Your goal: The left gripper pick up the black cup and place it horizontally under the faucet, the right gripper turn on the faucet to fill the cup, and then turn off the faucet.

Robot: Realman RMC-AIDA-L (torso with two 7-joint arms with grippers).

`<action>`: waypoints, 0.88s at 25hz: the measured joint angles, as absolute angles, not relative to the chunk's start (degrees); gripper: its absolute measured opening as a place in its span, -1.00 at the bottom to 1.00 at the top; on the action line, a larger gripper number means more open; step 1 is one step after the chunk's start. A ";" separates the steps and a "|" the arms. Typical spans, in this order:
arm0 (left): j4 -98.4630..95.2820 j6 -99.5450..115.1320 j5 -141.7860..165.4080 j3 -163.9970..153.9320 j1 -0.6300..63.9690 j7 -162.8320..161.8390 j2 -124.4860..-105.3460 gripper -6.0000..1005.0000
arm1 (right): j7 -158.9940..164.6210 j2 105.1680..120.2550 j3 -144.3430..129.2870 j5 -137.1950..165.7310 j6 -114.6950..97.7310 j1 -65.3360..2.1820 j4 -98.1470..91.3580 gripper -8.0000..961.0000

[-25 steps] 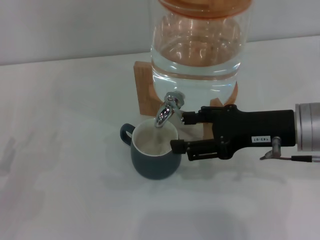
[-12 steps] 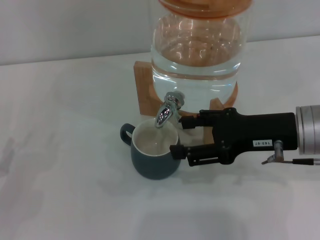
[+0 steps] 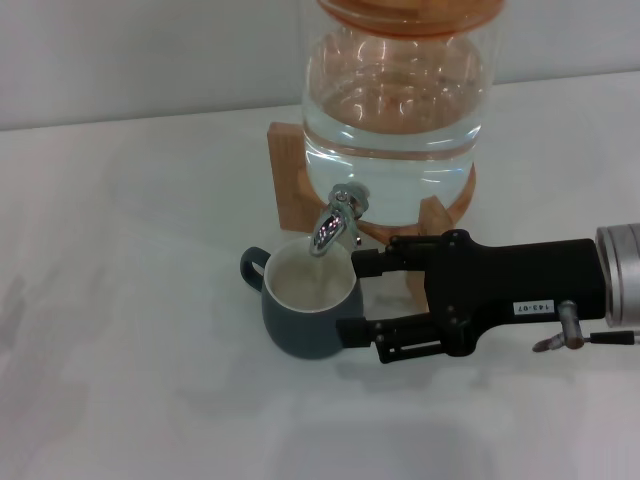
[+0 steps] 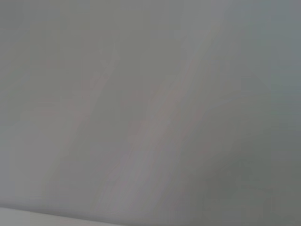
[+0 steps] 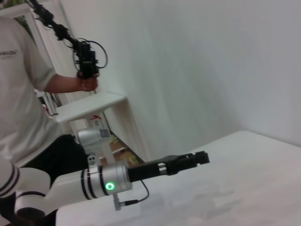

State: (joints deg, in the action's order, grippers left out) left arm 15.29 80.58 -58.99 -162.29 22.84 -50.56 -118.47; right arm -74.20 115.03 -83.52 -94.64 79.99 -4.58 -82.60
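The black cup [image 3: 308,318] stands upright on the white table, its cream inside showing, its handle to the left. Its mouth is right below the chrome faucet [image 3: 334,220] of the glass water jar [image 3: 395,100]. I see no stream of water. My right gripper [image 3: 355,297] is open and empty, reaching in from the right, its fingertips [image 3: 368,262] close by the cup's right side, below and in front of the faucet. My left gripper [image 5: 188,161] shows only far off in the right wrist view, held out over the table, away from the cup.
The jar sits on a wooden stand [image 3: 290,185] at the table's back. A person [image 5: 28,99] holding a camera rig stands beyond the table in the right wrist view. The left wrist view shows only a plain grey surface.
My right gripper has drawn away from the faucet, moving toward the table's front and slightly right. The cup and faucet have not moved.
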 joint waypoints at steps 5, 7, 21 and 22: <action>15.29 80.05 -59.45 -162.26 22.80 -50.48 -118.47 -0.06 | -75.59 115.09 -84.21 -95.68 80.66 -4.14 -82.22 0.71; 15.29 79.89 -59.67 -162.34 22.81 -50.46 -118.47 -0.06 | -75.79 115.13 -85.01 -95.94 80.59 -4.09 -82.18 0.71; 15.30 79.17 -59.79 -162.66 23.23 -50.30 -118.65 -0.06 | -77.18 115.22 -97.03 -96.96 68.65 -4.88 -82.84 0.71; 15.29 79.17 -59.78 -162.66 23.25 -50.30 -118.65 -0.06 | -77.14 115.22 -97.43 -96.95 67.93 -4.94 -82.89 0.71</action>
State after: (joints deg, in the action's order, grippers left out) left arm 15.29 79.17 -59.78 -162.66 23.25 -50.30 -118.65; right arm -77.14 115.22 -97.43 -96.95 67.93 -4.94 -82.89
